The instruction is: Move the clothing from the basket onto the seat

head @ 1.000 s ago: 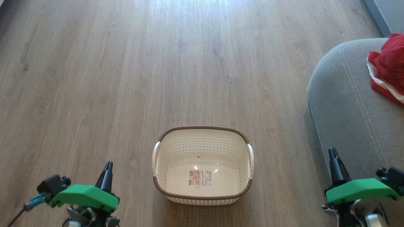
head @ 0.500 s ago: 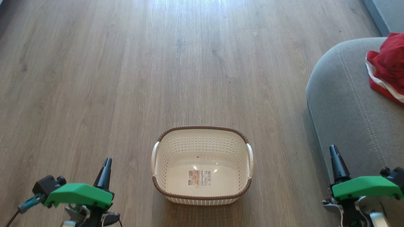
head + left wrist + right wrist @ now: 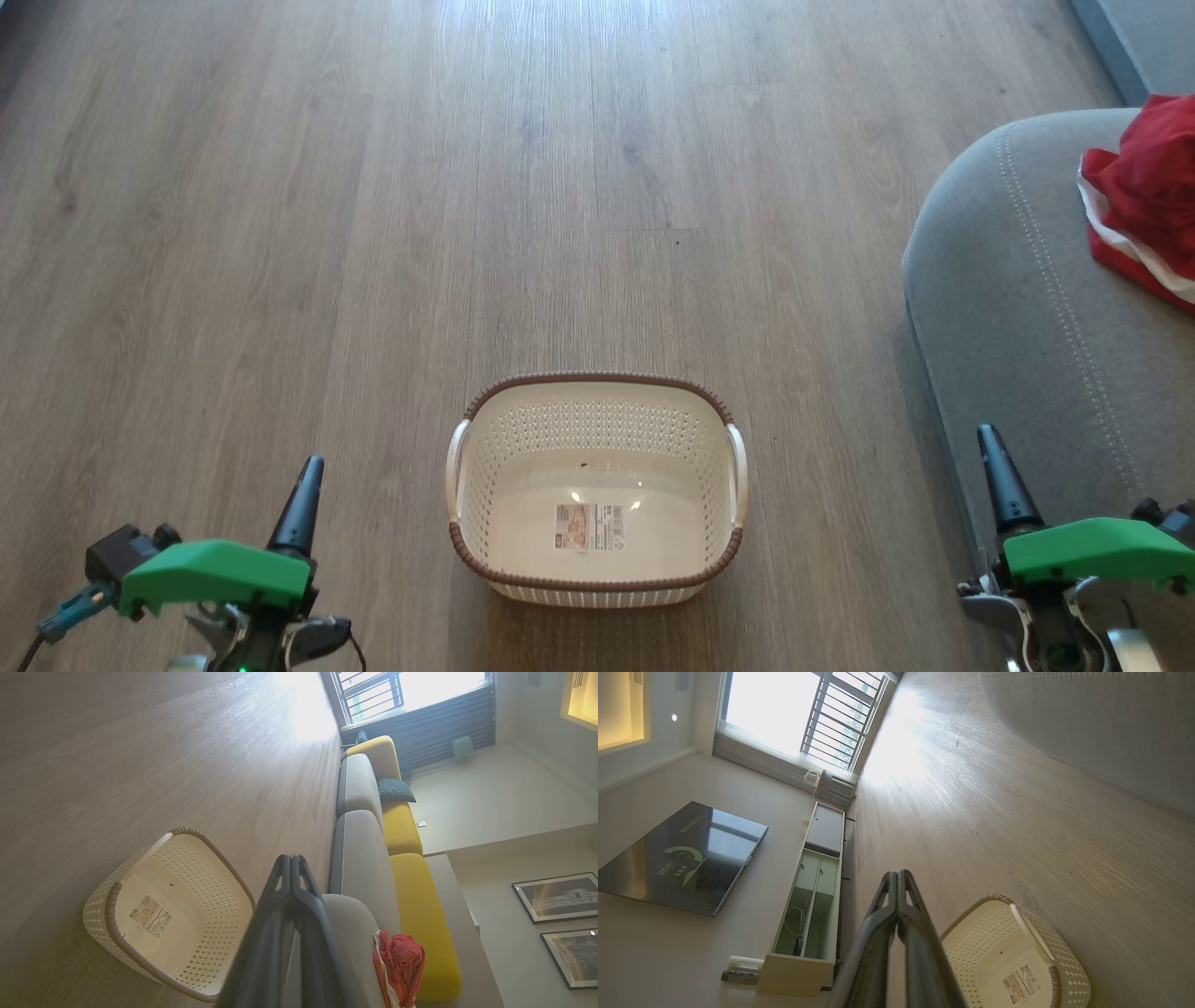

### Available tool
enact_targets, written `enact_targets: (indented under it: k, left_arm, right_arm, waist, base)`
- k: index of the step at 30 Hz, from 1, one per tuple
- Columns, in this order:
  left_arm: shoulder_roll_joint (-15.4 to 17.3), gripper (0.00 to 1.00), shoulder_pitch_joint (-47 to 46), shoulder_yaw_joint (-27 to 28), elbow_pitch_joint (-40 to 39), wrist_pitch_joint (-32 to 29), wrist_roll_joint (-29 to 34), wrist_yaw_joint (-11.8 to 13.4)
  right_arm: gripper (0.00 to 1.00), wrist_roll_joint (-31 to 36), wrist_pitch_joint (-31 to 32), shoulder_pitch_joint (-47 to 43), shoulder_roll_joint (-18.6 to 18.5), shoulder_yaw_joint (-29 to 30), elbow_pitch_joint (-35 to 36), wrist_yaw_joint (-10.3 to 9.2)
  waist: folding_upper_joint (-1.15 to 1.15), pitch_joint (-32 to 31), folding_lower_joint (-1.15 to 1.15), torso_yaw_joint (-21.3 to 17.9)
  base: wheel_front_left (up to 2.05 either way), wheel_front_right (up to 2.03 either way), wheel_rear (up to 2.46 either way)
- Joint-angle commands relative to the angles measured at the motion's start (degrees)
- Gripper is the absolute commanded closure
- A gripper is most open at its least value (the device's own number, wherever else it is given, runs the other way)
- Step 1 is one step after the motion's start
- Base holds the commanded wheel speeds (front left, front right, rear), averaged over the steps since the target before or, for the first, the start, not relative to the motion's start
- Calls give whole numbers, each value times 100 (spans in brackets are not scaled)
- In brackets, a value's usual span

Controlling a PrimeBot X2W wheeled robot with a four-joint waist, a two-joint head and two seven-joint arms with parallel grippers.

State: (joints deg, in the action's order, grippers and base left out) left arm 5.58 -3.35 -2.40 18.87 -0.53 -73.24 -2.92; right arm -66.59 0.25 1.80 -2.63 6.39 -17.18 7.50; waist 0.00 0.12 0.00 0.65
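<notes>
The cream basket (image 3: 595, 401) with a brown rim stands on the floor at bottom centre; its inside holds just a barcode label. It also shows in the left wrist view (image 3: 140, 956) and the right wrist view (image 3: 1045, 961). Red clothing (image 3: 1150, 191) with a white band lies on the grey seat (image 3: 1018, 308) at the right edge, also seen as clothing (image 3: 402, 961) on the seat (image 3: 359, 938). My left gripper (image 3: 311, 466) sits at the lower left, fingers shut and holding nothing. My right gripper (image 3: 991, 437) sits at the lower right beside the seat's front, shut and holding nothing.
Wooden floor (image 3: 467, 187) stretches ahead of the basket. The sofa continues with yellow back cushions (image 3: 402, 830) along a wall. A low TV cabinet (image 3: 808, 896) and a wall screen (image 3: 677, 858) line the opposite side, with a window beyond.
Both grippers' tips have moved a little up the head view and spread slightly outward. The basket and the clothing have not moved.
</notes>
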Motion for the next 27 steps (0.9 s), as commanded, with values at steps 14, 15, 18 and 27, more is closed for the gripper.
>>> enact_targets:
  k: [14, 15, 18, 27]
  left_arm:
    - [-90, 100, -277, 468, -318, -239, -774, -221]
    - [-98, 100, -277, 487, -325, -255, -825, -231]
    - [-123, 100, -279, 546, -347, -304, -979, -264]
    - [-197, 100, -282, 722, -414, -453, -1439, -362]
  right_arm:
    - [100, -1051, 261, 359, -24, -36, 260, -1]
    - [100, -1120, 278, 363, -24, -34, 262, -1]
    - [100, -1327, 328, 374, -24, -27, 270, -1]
    - [100, -1948, 478, 406, -24, -6, 293, -1]
  waist:
    - [0, 2, 0, -25]
    - [0, 2, 0, -27]
    - [0, 3, 0, -32]
    - [0, 4, 0, -49]
  base:
    - [0, 0, 0]
    - [0, 0, 0]
    - [0, 0, 0]
    - [0, 0, 0]
